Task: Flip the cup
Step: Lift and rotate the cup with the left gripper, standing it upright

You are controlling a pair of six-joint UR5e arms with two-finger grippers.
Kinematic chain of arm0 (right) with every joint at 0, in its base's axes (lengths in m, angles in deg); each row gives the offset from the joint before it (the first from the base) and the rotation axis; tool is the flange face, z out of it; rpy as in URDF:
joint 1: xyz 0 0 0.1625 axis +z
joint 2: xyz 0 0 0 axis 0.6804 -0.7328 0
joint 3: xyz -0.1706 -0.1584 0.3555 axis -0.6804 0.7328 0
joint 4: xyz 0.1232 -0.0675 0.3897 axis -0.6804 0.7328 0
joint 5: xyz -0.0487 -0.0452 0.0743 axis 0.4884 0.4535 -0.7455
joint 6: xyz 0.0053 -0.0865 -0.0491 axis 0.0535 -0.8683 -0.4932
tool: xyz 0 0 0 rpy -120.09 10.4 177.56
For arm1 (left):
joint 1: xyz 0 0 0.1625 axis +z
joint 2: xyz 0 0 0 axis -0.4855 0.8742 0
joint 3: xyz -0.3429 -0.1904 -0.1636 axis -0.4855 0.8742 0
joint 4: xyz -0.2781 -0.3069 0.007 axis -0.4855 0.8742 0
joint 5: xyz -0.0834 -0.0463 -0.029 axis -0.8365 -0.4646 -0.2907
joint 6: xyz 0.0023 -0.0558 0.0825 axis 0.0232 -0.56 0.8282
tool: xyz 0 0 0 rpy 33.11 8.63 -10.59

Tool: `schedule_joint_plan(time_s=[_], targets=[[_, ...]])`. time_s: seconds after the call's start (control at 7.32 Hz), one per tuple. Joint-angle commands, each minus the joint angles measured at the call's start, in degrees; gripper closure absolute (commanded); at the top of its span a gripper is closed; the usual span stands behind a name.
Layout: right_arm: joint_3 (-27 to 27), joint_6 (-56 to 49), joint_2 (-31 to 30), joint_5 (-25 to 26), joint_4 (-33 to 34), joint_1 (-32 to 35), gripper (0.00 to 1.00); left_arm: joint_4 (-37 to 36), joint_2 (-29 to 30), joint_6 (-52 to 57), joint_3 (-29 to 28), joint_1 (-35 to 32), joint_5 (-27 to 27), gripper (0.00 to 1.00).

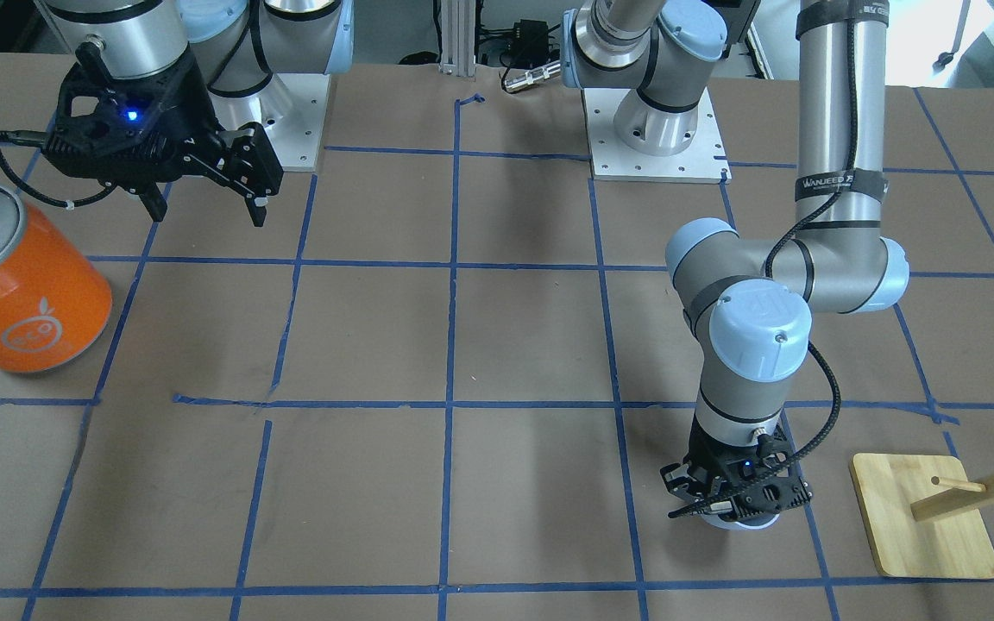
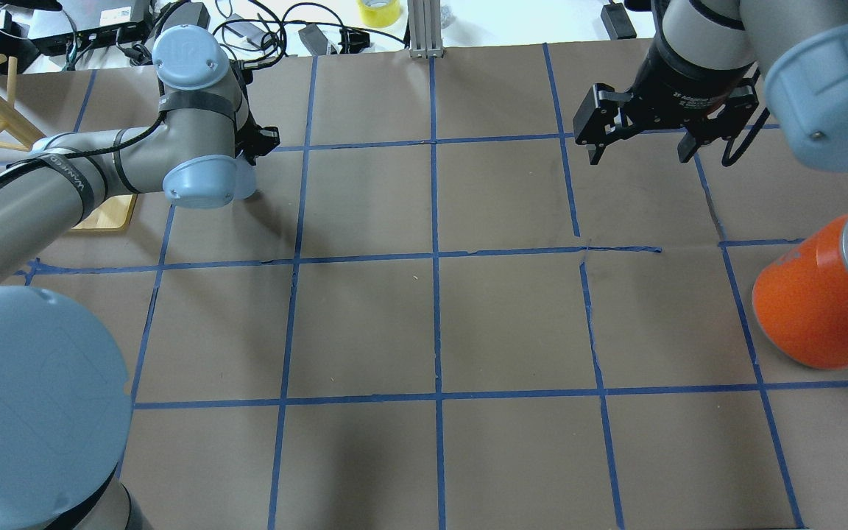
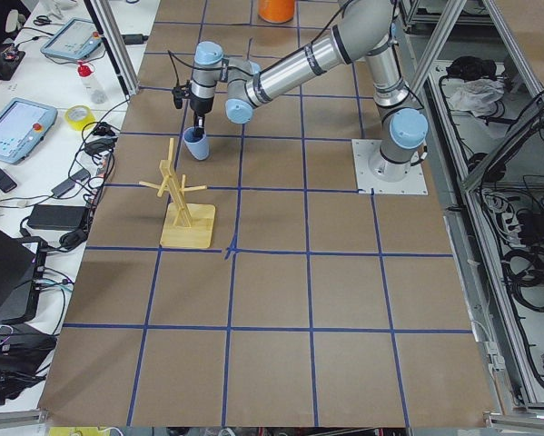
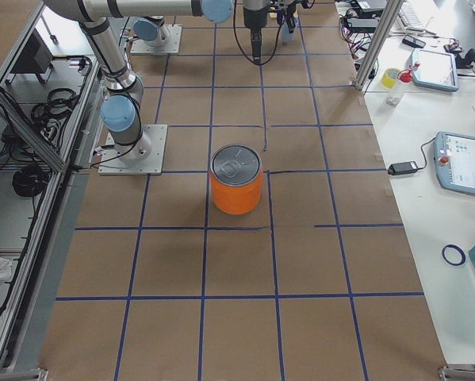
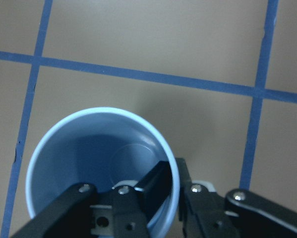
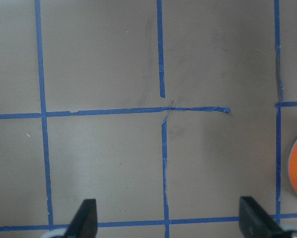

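The pale blue cup (image 5: 89, 153) is held tilted just above the table with its mouth up. It also shows in the exterior left view (image 3: 197, 145) and pokes out under the arm in the overhead view (image 2: 246, 180). My left gripper (image 5: 170, 181) points straight down onto it, one finger inside the cup and one outside, shut on the cup's wall. In the front-facing view the left gripper (image 1: 734, 504) covers most of the cup (image 1: 743, 520). My right gripper (image 1: 204, 207) hangs open and empty above the table, far from the cup; its fingertips (image 6: 86, 218) stand wide apart.
A large orange can (image 1: 22, 293) with a silver lid stands near the right gripper; it also shows in the overhead view (image 2: 814, 302). A wooden peg stand (image 1: 924, 517) on a square base sits just beside the cup. Blue tape lines grid the brown table.
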Motion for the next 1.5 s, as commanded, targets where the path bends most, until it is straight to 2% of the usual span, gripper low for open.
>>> schedule_joint_plan(time_s=[0.0,0.27,0.41,0.55,0.96,1.09,1.37], targets=[[0.0,0.0,0.0,0.0,0.0,0.0,0.0,-0.1,0.3,0.1,0.4,0.0,0.1,1.0],[0.0,-0.1,0.0,0.1,0.0,0.0,0.0,-0.2,0.3,0.1,0.5,0.1,0.1,1.0],[0.0,0.0,0.0,0.0,0.0,0.0,0.0,-0.1,0.6,0.2,0.7,0.1,0.2,0.18],[0.0,-0.2,0.0,0.1,0.0,0.0,0.0,0.0,0.6,0.7,0.6,0.1,0.0,0.0],[0.0,0.5,0.0,0.3,0.0,0.0,0.0,0.7,-3.7,2.2,-0.6,0.0,-0.3,0.0],[0.0,0.5,0.0,0.3,0.0,0.0,0.0,3.9,-6.2,2.3,-1.0,-0.1,-0.2,0.0],[0.1,0.5,0.0,0.0,-0.1,0.1,0.0,17.5,-14.0,1.8,-1.6,-1.1,-0.5,0.0]])
